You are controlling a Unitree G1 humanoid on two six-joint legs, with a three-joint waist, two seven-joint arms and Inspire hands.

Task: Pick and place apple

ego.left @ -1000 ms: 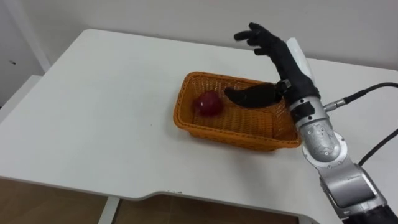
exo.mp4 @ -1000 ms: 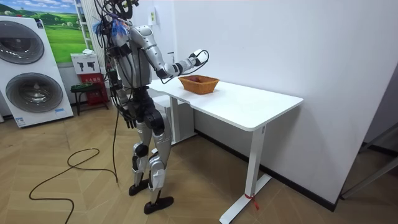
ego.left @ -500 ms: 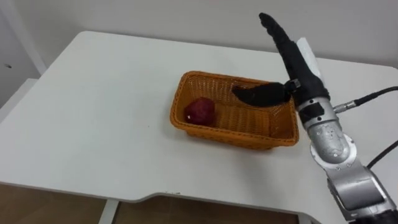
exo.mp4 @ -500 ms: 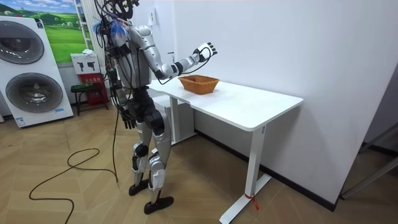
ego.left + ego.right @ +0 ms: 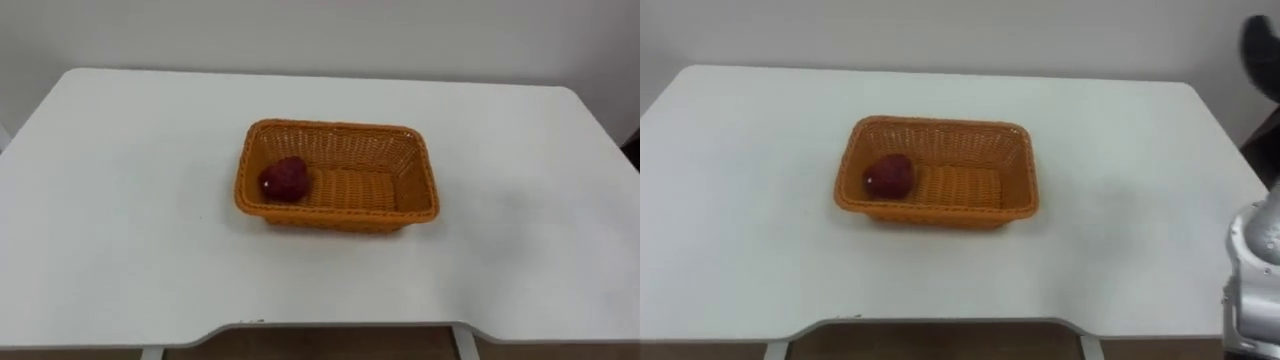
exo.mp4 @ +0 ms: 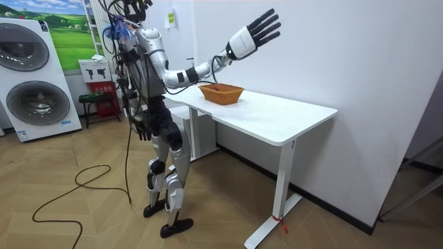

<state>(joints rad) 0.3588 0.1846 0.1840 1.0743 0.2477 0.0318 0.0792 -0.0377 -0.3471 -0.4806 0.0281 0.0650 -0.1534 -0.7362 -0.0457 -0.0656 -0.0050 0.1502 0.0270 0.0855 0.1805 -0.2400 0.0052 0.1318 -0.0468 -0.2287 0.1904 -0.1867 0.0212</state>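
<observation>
Nothing written can be read anywhere; the red sign [image 6: 102,88] near the washing machines [image 6: 31,76] carries print too small to make out.

probably a robotics lab or demo room: stacked washing machines [image 6: 31,76], white desk [image 6: 277,117], wood floor [image 6: 83,214].

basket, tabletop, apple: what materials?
Basket: woven wicker or plastic imitation, orange-tan, matte; the weave shows. Tabletop: smooth white laminate or painted board, faint sheen. Apple: dark red, dull skin; real or fake, cannot tell.
</observation>
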